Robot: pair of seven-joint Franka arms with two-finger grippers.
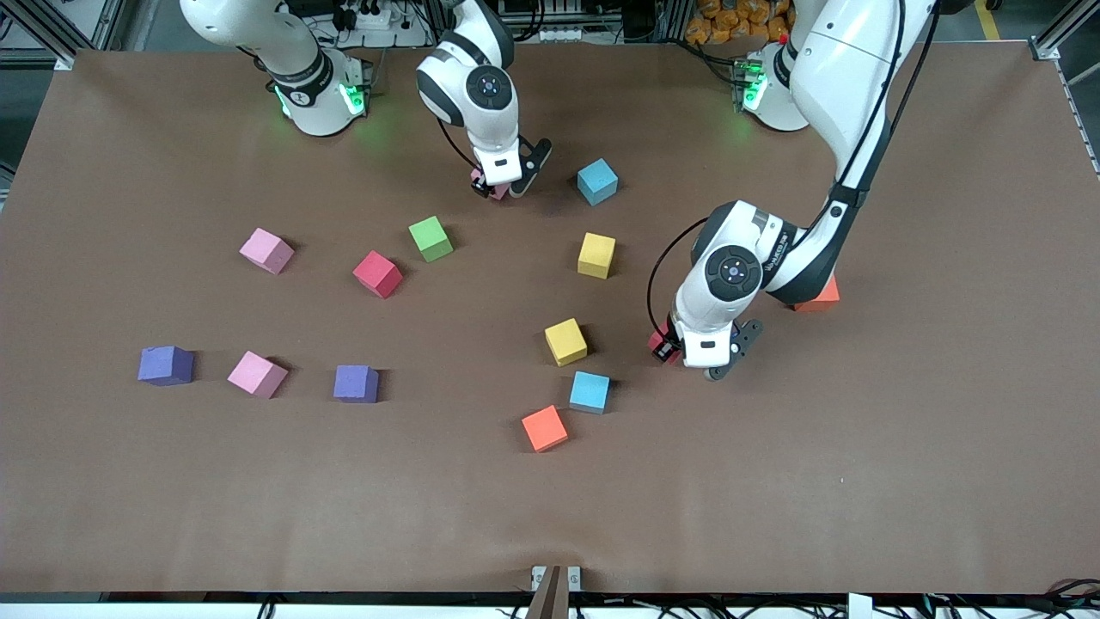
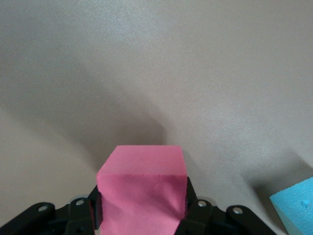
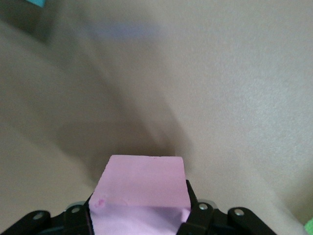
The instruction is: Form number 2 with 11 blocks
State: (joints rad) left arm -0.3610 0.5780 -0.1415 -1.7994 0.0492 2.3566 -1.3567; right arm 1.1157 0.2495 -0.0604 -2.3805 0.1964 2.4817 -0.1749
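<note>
The blocks lie scattered over the brown table [image 1: 773, 481], and no number 2 is in view. My left gripper [image 1: 675, 352] [image 2: 142, 213] is shut on a red block [image 1: 660, 346] [image 2: 142, 183], low over the table beside a yellow block [image 1: 565, 341]. A light blue block [image 2: 296, 210] [image 1: 589, 392] lies close by, with an orange one [image 1: 545, 428] next to it. My right gripper [image 1: 494, 185] [image 3: 139, 215] is shut on a pink block [image 1: 498, 192] [image 3: 142, 181] at table level, beside another light blue block [image 1: 597, 181].
Loose toward the right arm's end are a pink block [image 1: 266, 250], a red [image 1: 377, 274], a green [image 1: 430, 238], two purple [image 1: 166, 365] [image 1: 356, 383] and another pink [image 1: 257, 374]. A yellow block [image 1: 596, 255] lies mid-table. An orange block [image 1: 818, 297] sits half hidden under the left arm.
</note>
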